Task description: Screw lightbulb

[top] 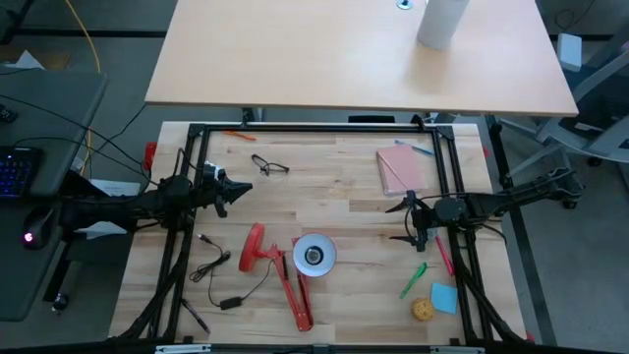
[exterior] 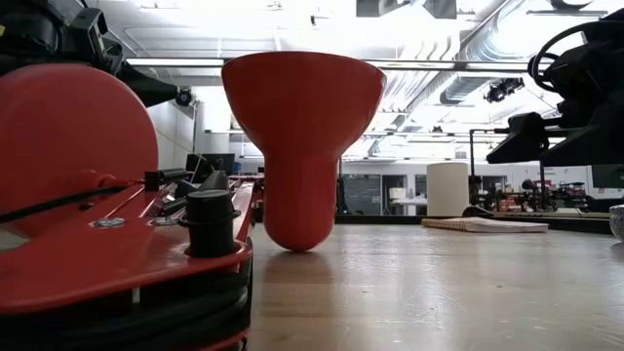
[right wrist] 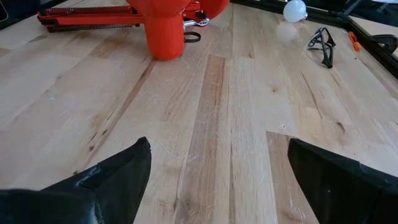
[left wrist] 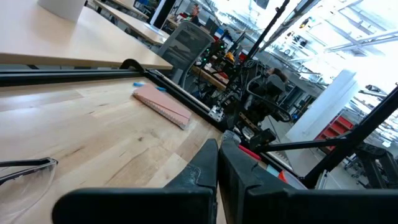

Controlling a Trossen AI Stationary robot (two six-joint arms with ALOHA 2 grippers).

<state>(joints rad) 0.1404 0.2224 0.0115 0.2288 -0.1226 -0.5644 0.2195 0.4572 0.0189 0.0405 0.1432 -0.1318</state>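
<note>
Bare wood between lamp (top: 295,265) and glasses (top: 269,166)

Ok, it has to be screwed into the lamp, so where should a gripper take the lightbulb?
Probably the lightbulb's round white globe, from above: it lies on the table beyond the glasses, and that keeps its screw end free. Which way that end points is unclear.

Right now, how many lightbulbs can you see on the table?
1. The lightbulb lies on the left part of the table, just past the glasses and close to the left arm. Another could be hidden under the arms or the lamp.
</note>
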